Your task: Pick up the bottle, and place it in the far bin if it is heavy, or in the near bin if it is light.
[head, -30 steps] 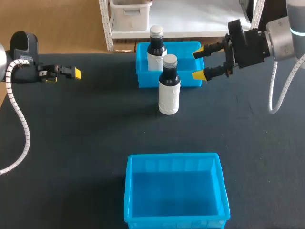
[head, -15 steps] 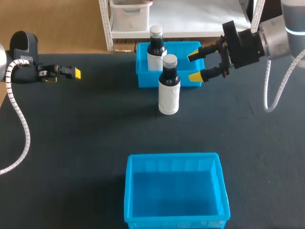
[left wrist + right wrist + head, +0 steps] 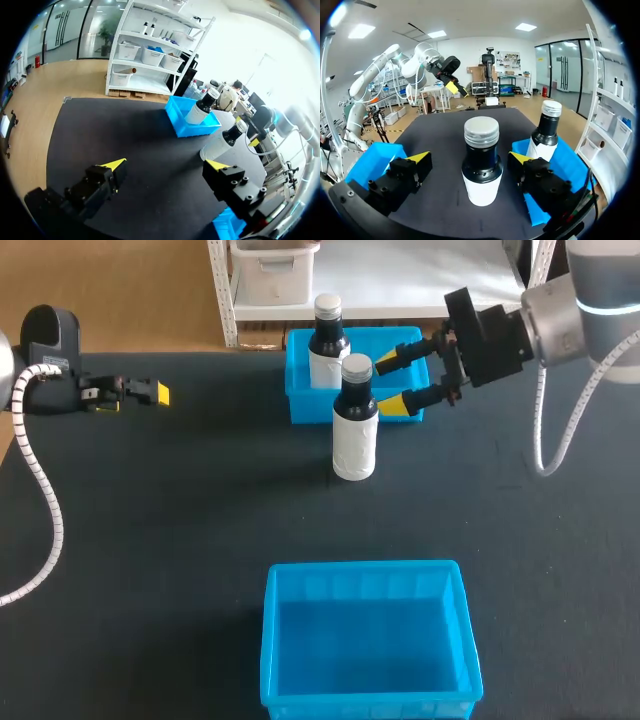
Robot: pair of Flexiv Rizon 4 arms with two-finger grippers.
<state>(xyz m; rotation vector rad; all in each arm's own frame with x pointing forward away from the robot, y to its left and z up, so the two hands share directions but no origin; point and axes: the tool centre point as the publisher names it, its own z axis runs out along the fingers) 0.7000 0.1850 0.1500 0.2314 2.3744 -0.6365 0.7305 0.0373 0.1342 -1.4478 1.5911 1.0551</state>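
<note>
A dark bottle [image 3: 354, 420] with a white label and silver cap stands upright on the black table, just in front of the far blue bin [image 3: 300, 400]. My right gripper [image 3: 393, 382] is open at neck height, its yellow tips just right of the bottle. In the right wrist view the bottle [image 3: 481, 165] stands just ahead of the gripper [image 3: 470, 158], in line with the gap, touching neither finger. My left gripper [image 3: 150, 392] hangs open and empty at the far left [image 3: 166, 164]. The near bin [image 3: 365, 645] is empty.
A second, similar bottle [image 3: 327, 340] stands upright inside the far bin, behind the first one [image 3: 545, 135]. Black tabletop [image 3: 180, 520] stretches between the two bins and on both sides of them.
My right gripper has moved left towards the standing bottle, staying open. The bottle, the bins and the left arm have not moved.
</note>
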